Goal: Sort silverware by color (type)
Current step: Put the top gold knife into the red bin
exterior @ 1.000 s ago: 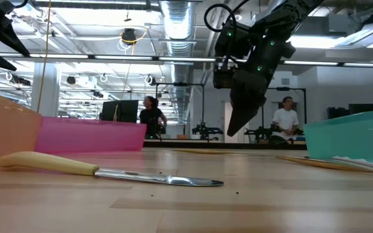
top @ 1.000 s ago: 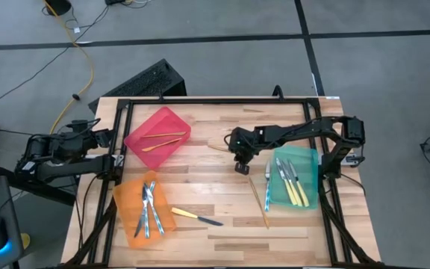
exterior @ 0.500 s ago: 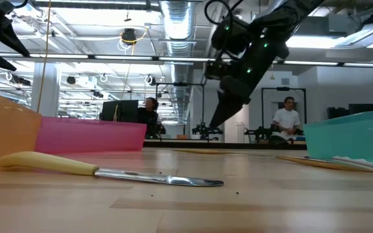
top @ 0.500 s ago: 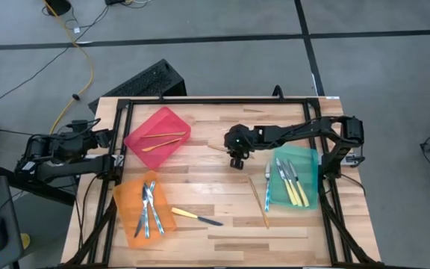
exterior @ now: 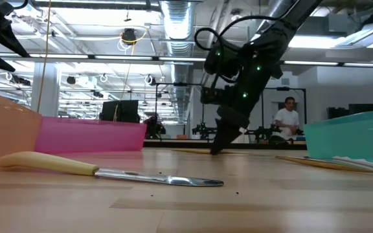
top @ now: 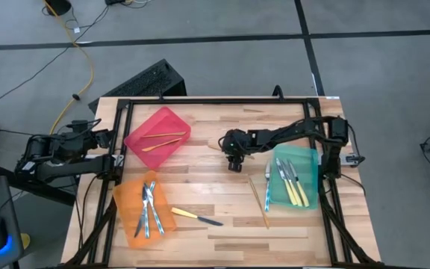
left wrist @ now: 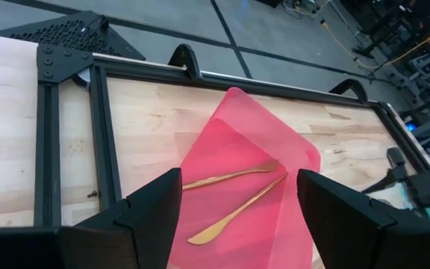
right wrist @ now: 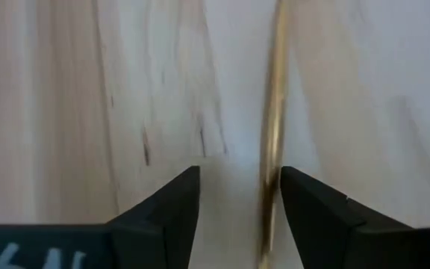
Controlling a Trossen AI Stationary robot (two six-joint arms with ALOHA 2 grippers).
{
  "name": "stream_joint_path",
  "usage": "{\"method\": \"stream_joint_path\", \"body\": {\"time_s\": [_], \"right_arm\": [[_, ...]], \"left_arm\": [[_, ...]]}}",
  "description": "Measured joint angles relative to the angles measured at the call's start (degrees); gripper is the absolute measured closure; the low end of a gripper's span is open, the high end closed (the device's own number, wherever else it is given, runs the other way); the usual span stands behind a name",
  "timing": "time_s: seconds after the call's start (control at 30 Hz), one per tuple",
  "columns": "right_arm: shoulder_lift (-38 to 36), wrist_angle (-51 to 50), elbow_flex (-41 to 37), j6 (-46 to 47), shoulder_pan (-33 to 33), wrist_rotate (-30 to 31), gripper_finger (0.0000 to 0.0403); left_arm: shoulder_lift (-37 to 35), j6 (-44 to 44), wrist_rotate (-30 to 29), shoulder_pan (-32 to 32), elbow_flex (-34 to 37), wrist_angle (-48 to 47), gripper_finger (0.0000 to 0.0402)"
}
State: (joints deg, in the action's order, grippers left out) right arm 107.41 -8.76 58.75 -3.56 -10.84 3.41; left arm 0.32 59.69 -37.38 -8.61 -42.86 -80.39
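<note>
Lying between the right claw's [right wrist: 234,202] spread fingers: gold piece [right wrist: 275,119].

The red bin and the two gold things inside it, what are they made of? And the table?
The red bin looks like thin, see-through plastic: the wood shows faintly through its walls. The two gold pieces look like polished metal with a gold finish, since they glint, though gold-coloured plastic can't be ruled out. The table looks like pale wood planks, with visible grain and seams.

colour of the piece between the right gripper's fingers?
Gold piece; right wrist view shows it best.
</note>
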Motion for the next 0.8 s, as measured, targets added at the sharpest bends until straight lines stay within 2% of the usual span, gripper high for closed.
{"method": "stream_joint_path", "body": {"time_s": [0.3,0.47,0.6,0.8], "right_arm": [[2.12,1.34,1.38,-0.79,-1.38,0.23,0.0211],[2.70,1.45,1.68,2.45,-2.38,0.23,0.0237],[4.34,0.00,1.84,6.94,-3.25,0.62,0.0282],[6.16,-1.21,2.13,11.21,-3.53,1.28,0.0374]], "left_arm": [[0.00,-0.12,0.02,0.01,-0.01,-0.03,0.0155],[0.00,-0.15,-0.01,0.01,-0.01,-0.30,0.0155],[0.00,-0.15,0.04,0.00,0.00,-0.43,0.0155],[0.00,-0.10,0.06,0.00,0.00,-0.38,0.0155]]}}
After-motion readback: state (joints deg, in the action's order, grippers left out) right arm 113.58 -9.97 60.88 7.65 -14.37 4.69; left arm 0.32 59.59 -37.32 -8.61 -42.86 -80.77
